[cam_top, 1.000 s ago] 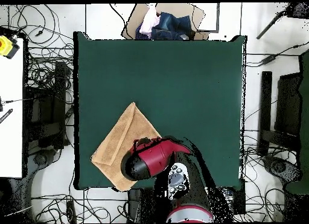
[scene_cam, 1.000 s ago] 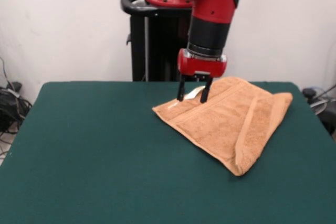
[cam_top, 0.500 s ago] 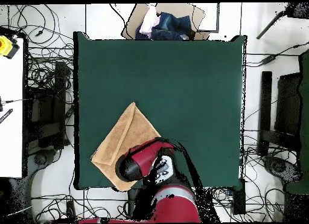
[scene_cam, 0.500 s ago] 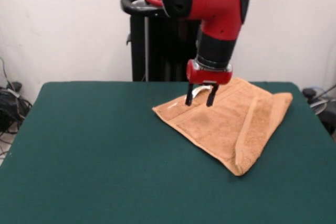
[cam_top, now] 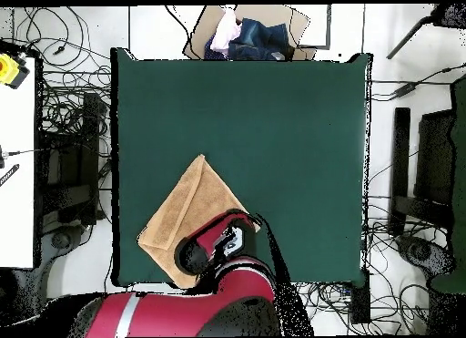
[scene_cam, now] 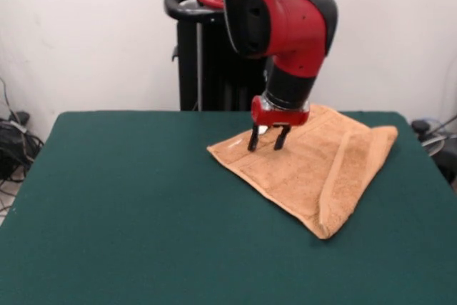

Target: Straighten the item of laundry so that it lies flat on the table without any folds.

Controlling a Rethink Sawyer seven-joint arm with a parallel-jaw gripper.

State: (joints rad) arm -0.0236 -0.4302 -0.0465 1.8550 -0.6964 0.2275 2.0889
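The orange-tan towel (scene_cam: 318,166) lies folded over on the dark green table (scene_cam: 128,205), at the right and far side in the front view. It has band stripes and a raised fold along its right edge. In the overhead view the towel (cam_top: 182,211) sits near the table's (cam_top: 273,125) lower left corner, partly hidden under the arm. My gripper (scene_cam: 263,143) hangs open and empty just above the towel's far left part, its black fingers (scene_cam: 253,138) pointing down. In the overhead view the arm hides the gripper.
The black pedestal (scene_cam: 203,55) stands behind the table's far edge. A box with bundled clothes (cam_top: 246,34) sits beyond the table's top edge in the overhead view. Cables lie on the floor around the table.
The arm's upper part has swung round and the gripper has shifted slightly and come lower over the towel's far left part. The towel has not moved.
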